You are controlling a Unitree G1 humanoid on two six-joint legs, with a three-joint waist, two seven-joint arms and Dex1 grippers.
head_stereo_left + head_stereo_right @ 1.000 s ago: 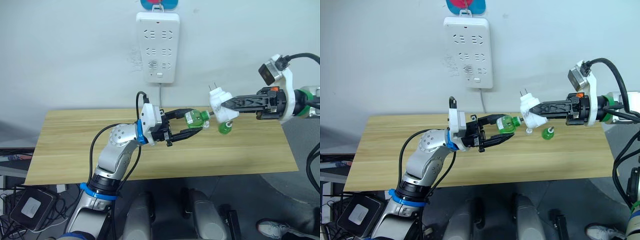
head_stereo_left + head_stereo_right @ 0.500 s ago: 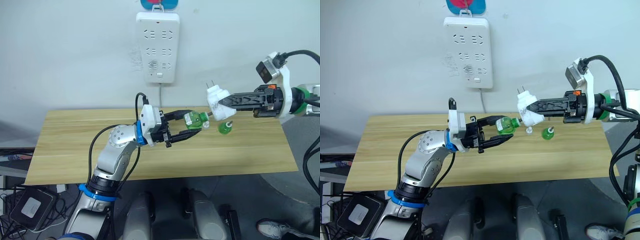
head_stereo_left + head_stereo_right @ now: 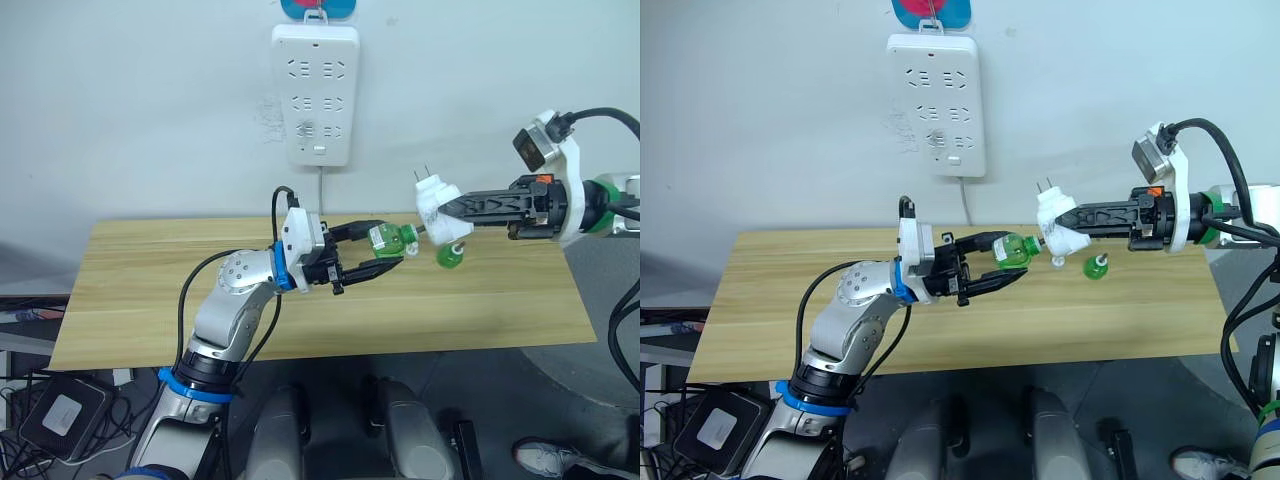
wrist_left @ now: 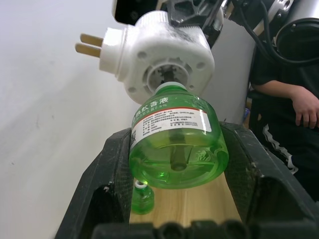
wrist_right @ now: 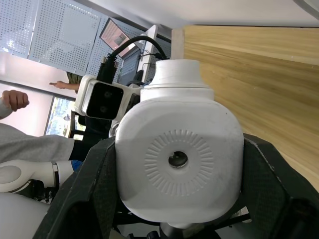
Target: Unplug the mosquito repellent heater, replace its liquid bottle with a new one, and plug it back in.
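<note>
left pincer (image 3: 385,257) clamps green bottle (image 3: 387,238) | right pincer (image 3: 447,210) grips mosquito repellent heater (image 3: 440,213) | bottle neck at heater socket

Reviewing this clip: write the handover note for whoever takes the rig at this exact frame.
Left gripper: shut on the green liquid bottle, its neck at the heater's socket.
Right gripper: shut on the mosquito repellent heater, held in the air above the table, prongs pointing up.
Done: heater unplugged from the wall power strip.
A second green bottle stands on the table below the heater.
Left: seat the bottle fully, then plug the heater back in.
</note>
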